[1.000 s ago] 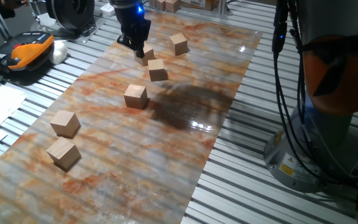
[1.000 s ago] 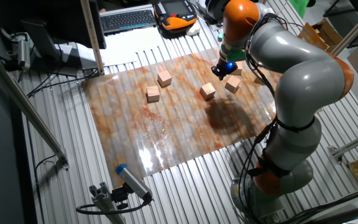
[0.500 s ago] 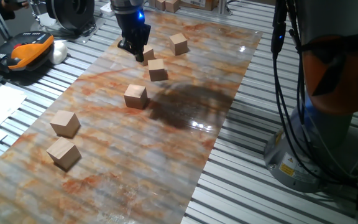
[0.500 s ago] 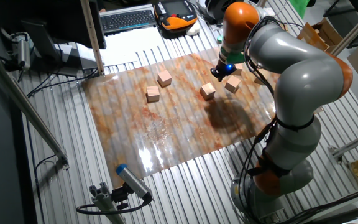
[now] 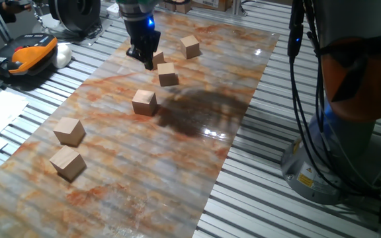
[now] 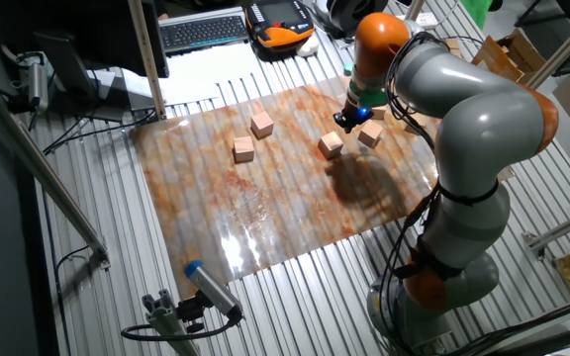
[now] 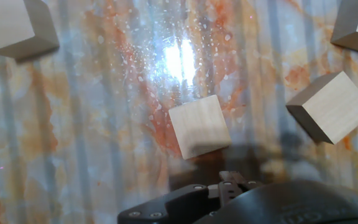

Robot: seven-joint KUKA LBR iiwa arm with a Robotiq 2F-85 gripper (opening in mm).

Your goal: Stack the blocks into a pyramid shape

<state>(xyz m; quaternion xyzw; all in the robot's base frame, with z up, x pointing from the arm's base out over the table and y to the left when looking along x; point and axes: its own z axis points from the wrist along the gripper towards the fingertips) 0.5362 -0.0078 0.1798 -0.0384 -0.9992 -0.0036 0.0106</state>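
Note:
Several tan wooden blocks lie apart and unstacked on the marbled orange-grey sheet (image 5: 197,132); no pyramid shape stands. My gripper (image 5: 144,58) hovers at the far end, right beside one block (image 5: 158,57) that it partly hides. Its fingers are shut with nothing between them. In the hand view that block (image 7: 199,127) sits on the sheet just ahead of the dark hand housing (image 7: 241,202), with another block (image 7: 331,107) to its right. More blocks lie close by (image 5: 167,74), (image 5: 190,46), (image 5: 144,102), and two sit at the near end (image 5: 69,131), (image 5: 67,162). From the other fixed view the gripper (image 6: 345,121) is above the blocks (image 6: 332,145), (image 6: 369,134).
The sheet rests on a ribbed metal table (image 5: 290,211). An orange-black handheld unit (image 5: 25,56) and papers lie off the sheet's left side. The arm's grey base and hanging cables (image 5: 309,119) stand to the right. A keyboard (image 6: 204,30) sits at the table's left edge.
My gripper has come down a little toward the block at the far end. The blocks have not moved.

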